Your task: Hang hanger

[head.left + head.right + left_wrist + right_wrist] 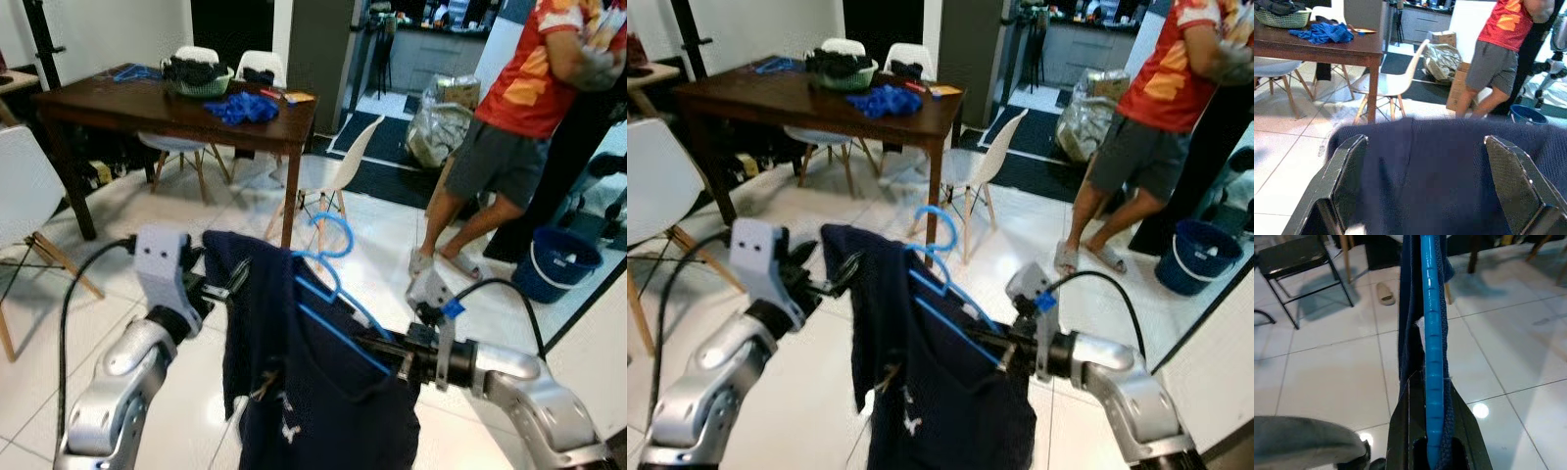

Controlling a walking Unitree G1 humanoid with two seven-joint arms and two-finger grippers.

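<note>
Our right gripper (1432,450) clamps the light, stiff blue plastic hanger (338,294) carrying a soft, floppy navy garment (313,392), while our left gripper (1425,186) straddles the cloth with fingers spread; best held by the rigid bar.

No text, label, brand or number was legible on any object or surface in these views.
</note>
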